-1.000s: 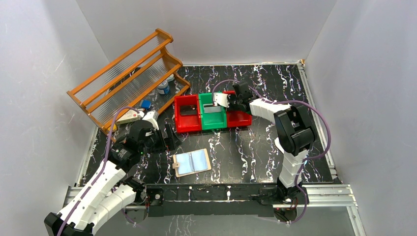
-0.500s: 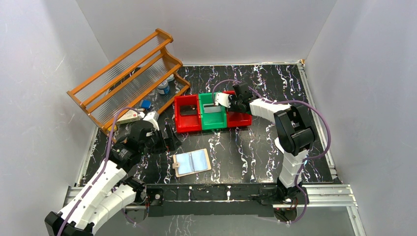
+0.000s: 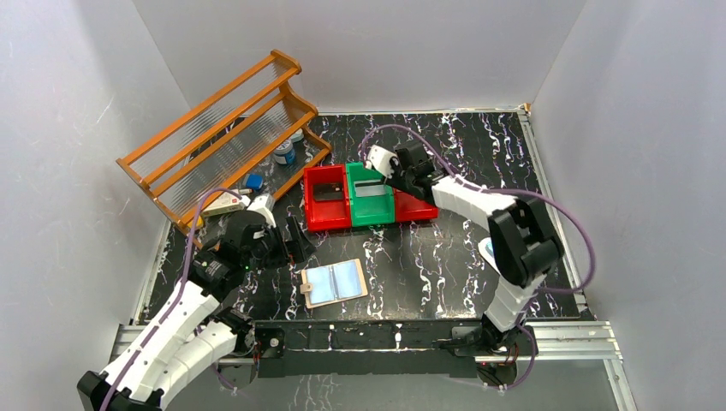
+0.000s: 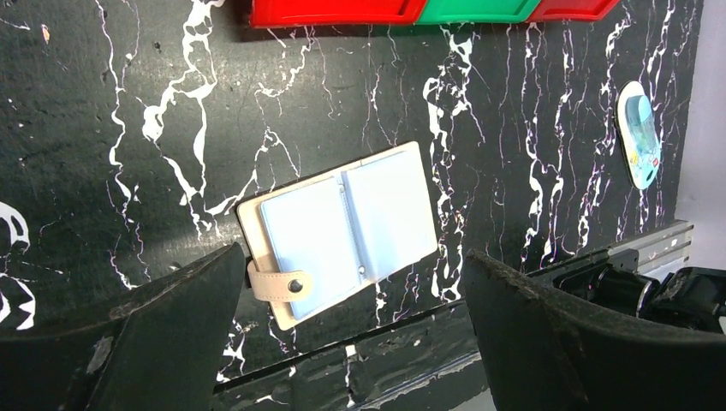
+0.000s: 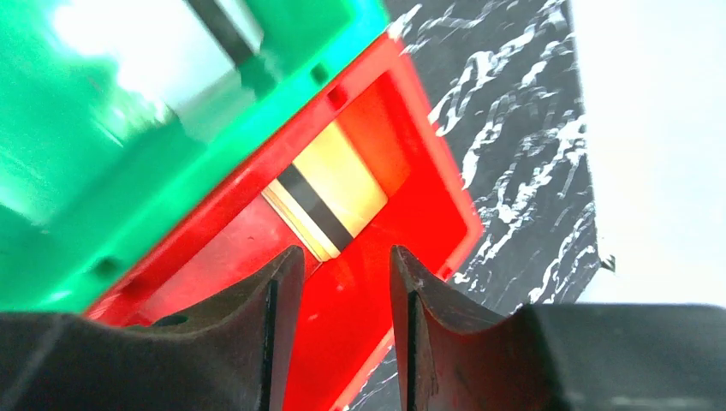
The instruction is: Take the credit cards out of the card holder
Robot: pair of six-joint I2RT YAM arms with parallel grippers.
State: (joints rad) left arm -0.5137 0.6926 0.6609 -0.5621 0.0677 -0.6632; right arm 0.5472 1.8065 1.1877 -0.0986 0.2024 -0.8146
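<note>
Three cards are seen lying in the row of bins, one to each: a gold card [image 5: 330, 201] with a black stripe in the right-hand red bin [image 5: 428, 193], a grey card [image 3: 370, 190] in the green bin [image 3: 371, 216], and a dark card [image 3: 325, 194] in the left-hand red bin [image 3: 325, 220]. The gold card appears to have just been let go. A second ago the right gripper [image 5: 344, 257] was held low over that bin. It has since been raised, and its fingers are now parted with nothing between them, the card left flat on the bin floor below. The card holder [image 4: 342, 229] is shown lying open on the table [image 4: 514, 128] near the front edge, well apart from the bins. Its pale blue sleeves appear empty, though a card tucked deep inside cannot be ruled out. The left gripper [image 3: 294, 240] is kept above it, unmoved, its fingers spread wide and nothing held. The task is judged to be still under way, with more handling by the right gripper to be expected.
</note>
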